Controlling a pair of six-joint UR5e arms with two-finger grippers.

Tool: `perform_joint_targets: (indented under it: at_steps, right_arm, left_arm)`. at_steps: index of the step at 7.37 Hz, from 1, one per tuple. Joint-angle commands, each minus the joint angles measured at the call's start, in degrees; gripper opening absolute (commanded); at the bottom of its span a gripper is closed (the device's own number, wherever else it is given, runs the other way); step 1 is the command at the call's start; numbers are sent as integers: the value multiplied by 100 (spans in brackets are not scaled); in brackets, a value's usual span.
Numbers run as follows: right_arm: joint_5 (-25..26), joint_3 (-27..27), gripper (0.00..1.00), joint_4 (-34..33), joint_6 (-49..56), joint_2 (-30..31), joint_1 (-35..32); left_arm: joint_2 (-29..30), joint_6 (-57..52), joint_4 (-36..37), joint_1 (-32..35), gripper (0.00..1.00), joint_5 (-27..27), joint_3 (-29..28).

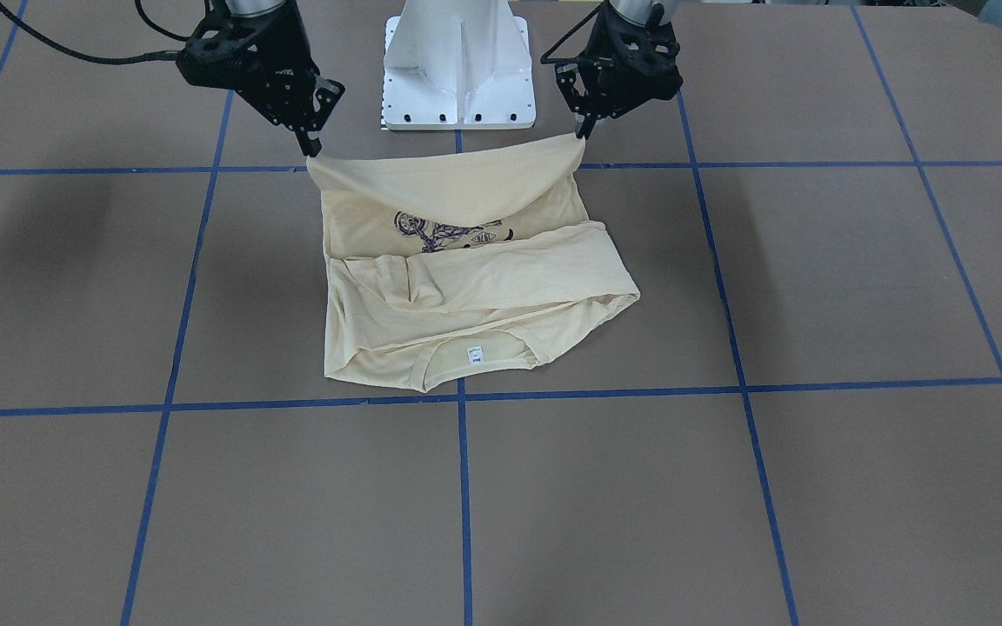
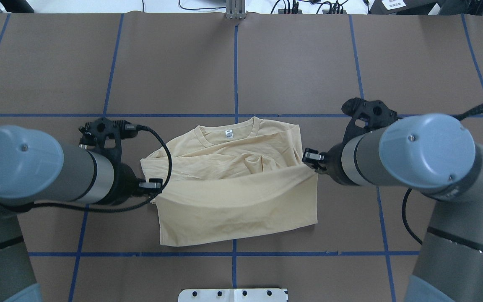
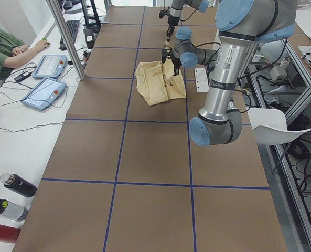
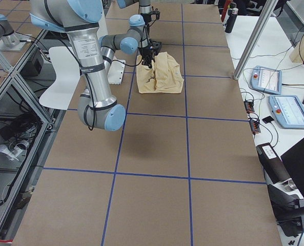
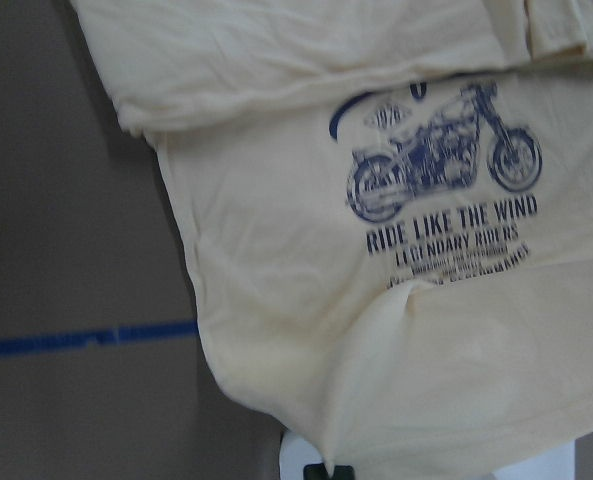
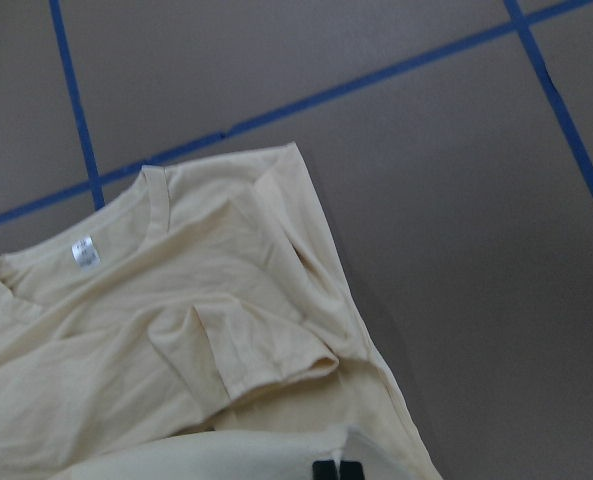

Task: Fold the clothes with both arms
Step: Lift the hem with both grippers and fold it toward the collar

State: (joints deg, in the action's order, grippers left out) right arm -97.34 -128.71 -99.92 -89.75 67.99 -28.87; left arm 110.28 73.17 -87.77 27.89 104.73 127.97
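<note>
The shirt (image 1: 362, 348) lies mid-surface (image 1: 814, 487), sleeves (image 1: 510, 274) crossed in. Left end effector (image 1: 584, 132) and right end effector (image 1: 310, 152) each clench a corner of the raised hem (image 1: 449, 178) (print (image 1: 444, 230) showing beneath). I'd say the hem-to-collar fold is half made.

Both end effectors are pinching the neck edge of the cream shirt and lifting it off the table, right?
Not quite. The left end effector and right end effector pinch the hem edge of the cream shirt at its corners, lifting it off the table. The neck, with its white label, lies flat. The exterior front-facing view shows this.
</note>
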Motion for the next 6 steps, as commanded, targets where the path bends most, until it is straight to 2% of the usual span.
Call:
perform_joint_targets:
  at_steps: [1,3,6]
  right_arm:
    - [-4,783,0,734,142,-258,-539]
    - [4,1775,0,1315,151,-645,-681]
    - [48,3015,0,2238,169,-821,-699]
  left_arm:
    - [221,-206,-12,479,0,-214,-332]
    - [529,-311,-117,472,0,-453,-1113]
    - [538,-373,-1222,472,0,-900,-2475]
